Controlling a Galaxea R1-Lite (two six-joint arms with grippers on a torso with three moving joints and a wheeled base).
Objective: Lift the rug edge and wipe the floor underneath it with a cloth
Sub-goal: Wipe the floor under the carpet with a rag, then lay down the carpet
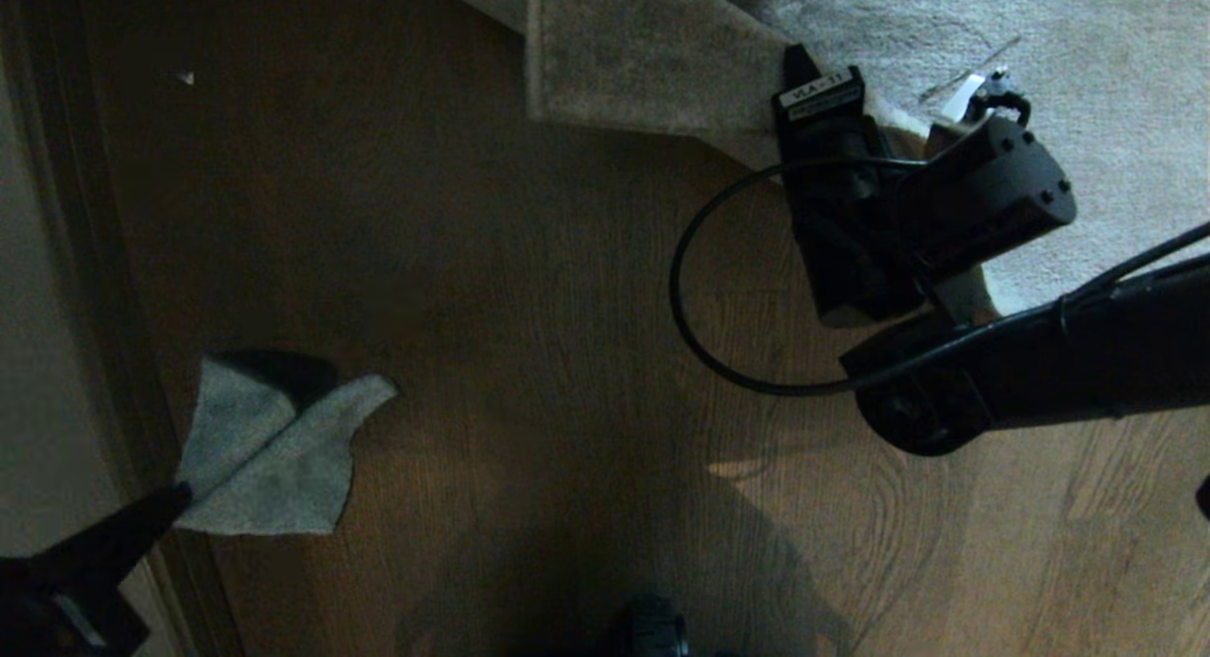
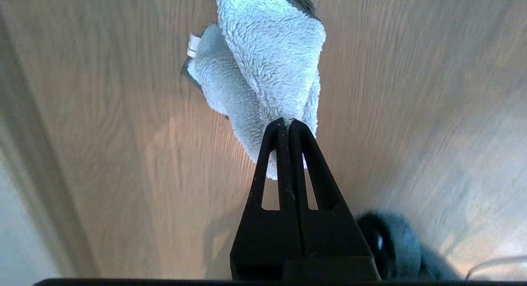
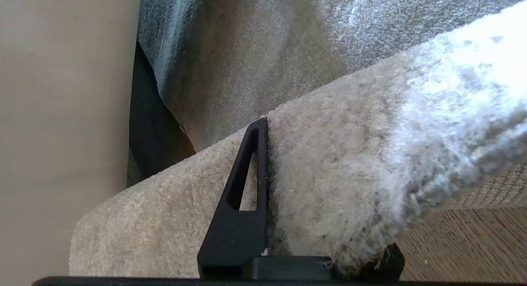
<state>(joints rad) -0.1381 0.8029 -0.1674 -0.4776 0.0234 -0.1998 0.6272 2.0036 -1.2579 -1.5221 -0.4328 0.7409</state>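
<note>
My left gripper [image 2: 287, 122] is shut on a corner of the pale terry cloth [image 2: 267, 63], which hangs from the tips above the brown plank floor [image 2: 411, 113]. In the head view the cloth [image 1: 274, 449] is at the lower left, with that gripper [image 1: 175, 496] at its near corner. My right gripper [image 3: 300, 125] is shut on the rug edge [image 3: 370, 154]; one finger [image 3: 251, 187] lies on the pile and the other is hidden beneath. The rug edge [image 1: 643, 61] is raised and folded back at the top of the head view, beside my right arm [image 1: 945, 203].
A dark baseboard and pale wall [image 1: 57, 260] run along the left. A black cable [image 1: 690, 307] loops out from the right wrist over the floor [image 1: 529, 336]. A dark round part of the robot's base [image 1: 652, 629] shows at the bottom edge.
</note>
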